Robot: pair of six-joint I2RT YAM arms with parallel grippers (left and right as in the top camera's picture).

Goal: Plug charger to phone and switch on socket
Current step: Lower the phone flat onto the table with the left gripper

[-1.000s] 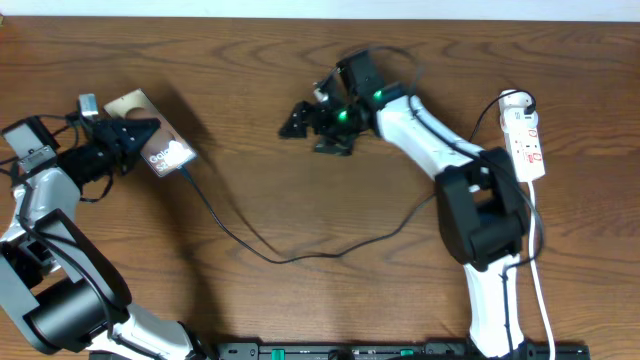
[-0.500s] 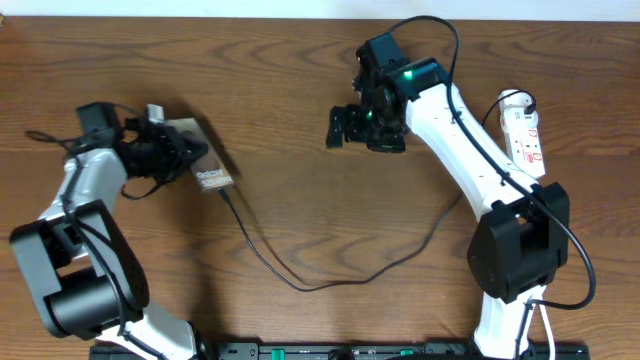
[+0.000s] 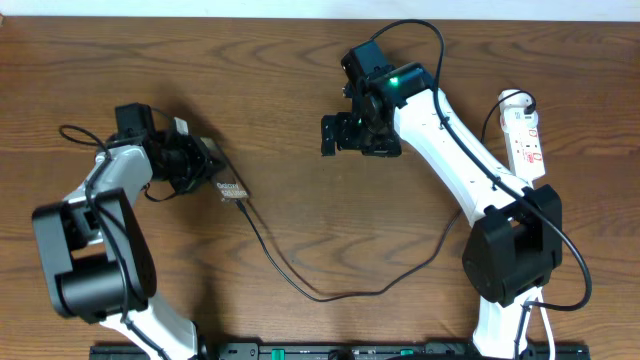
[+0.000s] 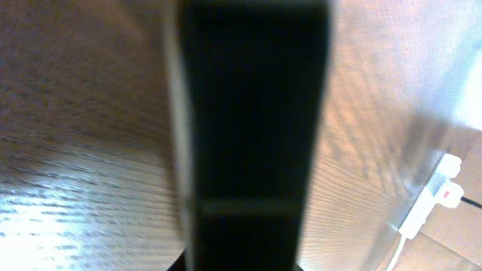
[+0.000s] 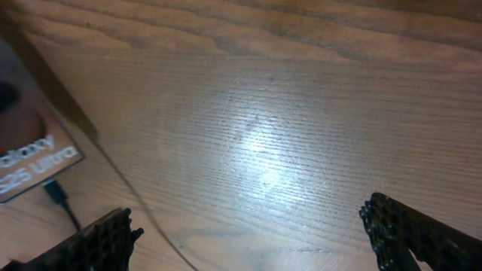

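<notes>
Left jaws closed on the phone [image 3: 222,182]. The left gripper [image 3: 195,165] pinches one end, and the lettered end sticks out toward table centre. Phone is at the left half of the table [image 3: 300,80], tilted; whether its free end touches the wood, cannot tell. Left wrist view is blurred: a dark slab fills the middle of the frame, the wood and socket beside it sharper.

Charger [image 3: 300,285]: thin black cable, its tip meeting the phone's outer short edge. Right wrist view shows the small connector [image 5: 56,194] against that edge, just below the white "Ultra" lettering on the phone [image 5: 34,162]. How far it is seated, cannot tell. From there the cable loops across the front of the table in a slack curve, then climbs right and passes behind the right arm.

Right gripper [image 3: 332,137]: jaws wide open, holding nothing. It hovers over bare wood near the table's far middle, well apart from the phone. Both fingertips [image 5: 102,241] show at the lower corners of its wrist view, with only wood between them.

Socket [image 3: 527,135]: white strip with red marks, lying at the far right edge, well apart from both grippers. Also seen small in the left wrist view [image 4: 433,199]. Switch position too small to read.
</notes>
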